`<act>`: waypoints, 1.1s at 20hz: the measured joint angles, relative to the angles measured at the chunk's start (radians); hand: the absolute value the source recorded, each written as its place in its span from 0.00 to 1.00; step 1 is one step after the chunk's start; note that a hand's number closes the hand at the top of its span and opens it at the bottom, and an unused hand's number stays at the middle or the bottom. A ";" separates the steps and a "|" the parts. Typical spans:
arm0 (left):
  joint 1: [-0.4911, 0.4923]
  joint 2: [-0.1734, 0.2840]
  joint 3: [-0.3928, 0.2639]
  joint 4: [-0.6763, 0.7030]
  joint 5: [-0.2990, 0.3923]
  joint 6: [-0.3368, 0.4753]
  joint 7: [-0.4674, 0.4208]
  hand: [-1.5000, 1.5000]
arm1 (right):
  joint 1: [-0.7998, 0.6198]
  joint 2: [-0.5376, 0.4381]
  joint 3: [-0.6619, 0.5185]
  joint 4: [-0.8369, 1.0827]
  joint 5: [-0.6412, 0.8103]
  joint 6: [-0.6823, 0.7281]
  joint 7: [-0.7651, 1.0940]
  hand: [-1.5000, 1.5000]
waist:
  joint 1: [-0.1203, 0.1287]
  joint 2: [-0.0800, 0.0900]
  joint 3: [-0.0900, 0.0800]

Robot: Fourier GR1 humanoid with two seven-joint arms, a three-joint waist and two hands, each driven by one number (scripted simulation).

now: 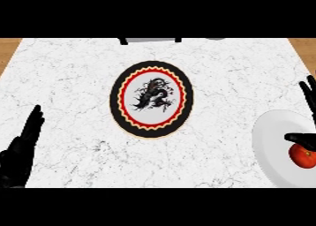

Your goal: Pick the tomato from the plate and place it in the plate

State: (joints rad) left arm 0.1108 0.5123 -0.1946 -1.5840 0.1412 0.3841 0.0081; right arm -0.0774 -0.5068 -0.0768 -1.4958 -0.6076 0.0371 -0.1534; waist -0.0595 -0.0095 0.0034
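A red tomato (pixel 304 157) lies on a plain white plate (pixel 278 145) at the right edge of the head view. My right hand (pixel 313 110) hovers over that plate, fingers straight and pointing away, with its thumb reaching just above the tomato, not closed on it. A second plate (pixel 151 99), with a black rim, red and yellow zigzag rings and a black dragon, lies in the middle of the white marble counter (pixel 69 79). My left hand (pixel 18 152) rests open at the lower left, fingers up.
A grey object with dark legs (pixel 151 39) stands at the counter's far edge. Wooden floor (pixel 4 48) shows beyond the counter's far corners.
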 measured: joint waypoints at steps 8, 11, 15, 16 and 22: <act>0.035 0.056 0.027 0.027 -0.030 -0.068 -0.100 0.50 | 0.300 0.023 -0.301 -0.088 -0.183 0.085 -0.165 0.00 | 0.017 0.002 -0.003; 0.035 0.054 0.038 0.055 -0.034 -0.095 -0.136 0.50 | 0.415 -0.006 -0.358 -0.142 -0.220 0.185 -0.148 0.00 | 0.027 0.004 -0.003; 0.010 0.037 0.039 0.084 -0.042 -0.100 -0.148 0.50 | 0.506 -0.107 -0.394 -0.133 -0.160 0.307 -0.133 0.00 | 0.034 0.007 -0.004; 0.003 0.034 0.040 0.090 -0.043 -0.102 -0.150 0.50 | 0.521 -0.131 -0.397 -0.128 -0.130 0.328 -0.131 0.00 | 0.036 0.008 -0.004; -0.014 0.027 0.042 0.108 -0.057 -0.121 -0.167 0.50 | 0.531 -0.273 -0.399 -0.081 0.029 0.387 -0.079 0.00 | 0.056 0.011 -0.004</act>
State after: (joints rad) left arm 0.0968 0.5392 -0.1525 -1.4755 0.0841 0.2634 -0.1591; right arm 0.4532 -0.7803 -0.4757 -1.5764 -0.5787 0.4241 -0.2323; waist -0.0039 0.0011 -0.0003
